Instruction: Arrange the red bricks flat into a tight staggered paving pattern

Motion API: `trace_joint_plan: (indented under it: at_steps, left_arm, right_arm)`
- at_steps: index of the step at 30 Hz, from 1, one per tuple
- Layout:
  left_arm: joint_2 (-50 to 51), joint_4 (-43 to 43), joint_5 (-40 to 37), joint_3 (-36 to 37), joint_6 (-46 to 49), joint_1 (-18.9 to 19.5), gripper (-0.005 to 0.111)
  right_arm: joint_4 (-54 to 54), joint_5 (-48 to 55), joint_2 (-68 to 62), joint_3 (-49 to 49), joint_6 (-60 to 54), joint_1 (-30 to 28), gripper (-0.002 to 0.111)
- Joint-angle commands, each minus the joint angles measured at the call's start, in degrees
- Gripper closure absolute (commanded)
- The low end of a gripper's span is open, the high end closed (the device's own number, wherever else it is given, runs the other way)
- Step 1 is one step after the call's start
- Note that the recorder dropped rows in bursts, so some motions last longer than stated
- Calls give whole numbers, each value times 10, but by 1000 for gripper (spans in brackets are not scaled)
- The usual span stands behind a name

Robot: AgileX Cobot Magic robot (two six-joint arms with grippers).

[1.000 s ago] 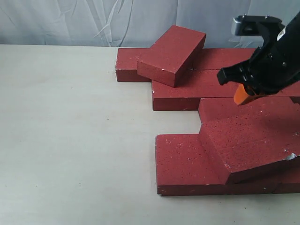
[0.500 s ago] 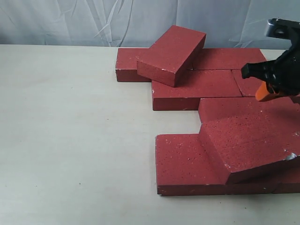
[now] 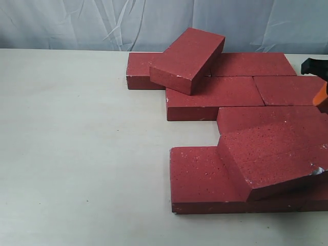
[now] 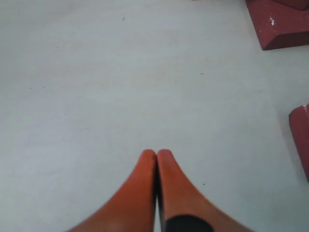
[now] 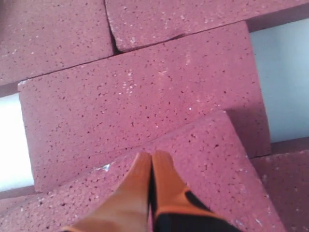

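Several dark-red bricks lie flat in staggered rows on the table's right half. One red brick (image 3: 188, 60) leans tilted across the back row. Another tilted brick (image 3: 271, 156) rests on the front rows, above a flat front brick (image 3: 197, 179). My right gripper (image 3: 323, 97) shows only at the right edge, orange tips and a black part. In the right wrist view its shut fingers (image 5: 152, 157) hang over the tilted brick (image 5: 203, 164), holding nothing. My left gripper (image 4: 157, 153) is shut and empty over bare table, with brick corners (image 4: 282, 21) off to one side.
The pale table (image 3: 77, 143) stretches bare to the left of the bricks. A wrinkled light-blue cloth backdrop (image 3: 102, 23) hangs behind the table. A white chip marks the tilted front brick's corner (image 3: 318, 170).
My right arm has drawn away to the right, from over the middle rows to almost out of the exterior view. No brick has moved.
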State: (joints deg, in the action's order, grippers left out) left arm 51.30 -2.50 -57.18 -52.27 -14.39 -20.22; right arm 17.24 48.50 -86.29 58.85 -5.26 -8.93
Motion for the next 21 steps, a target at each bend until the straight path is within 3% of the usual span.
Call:
trace_joint_plan:
  at_steps: [1, 8, 13, 21]
  left_arm:
    - [29, 6, 46, 2, 2, 0, 107]
    - [91, 12, 95, 2, 47, 0, 107]
    - [141, 86, 113, 2, 138, 0, 107]
    - [194, 123, 123, 2, 161, 0, 107]
  right_arm:
    - [-6, -6, 4, -2, 7, -22, 109]
    - [-54, -29, -4, -2, 15, -24, 109]
    - [-117, -15, -7, -4, 65, -24, 109]
    - [-164, -16, -12, -3, 94, -24, 109]
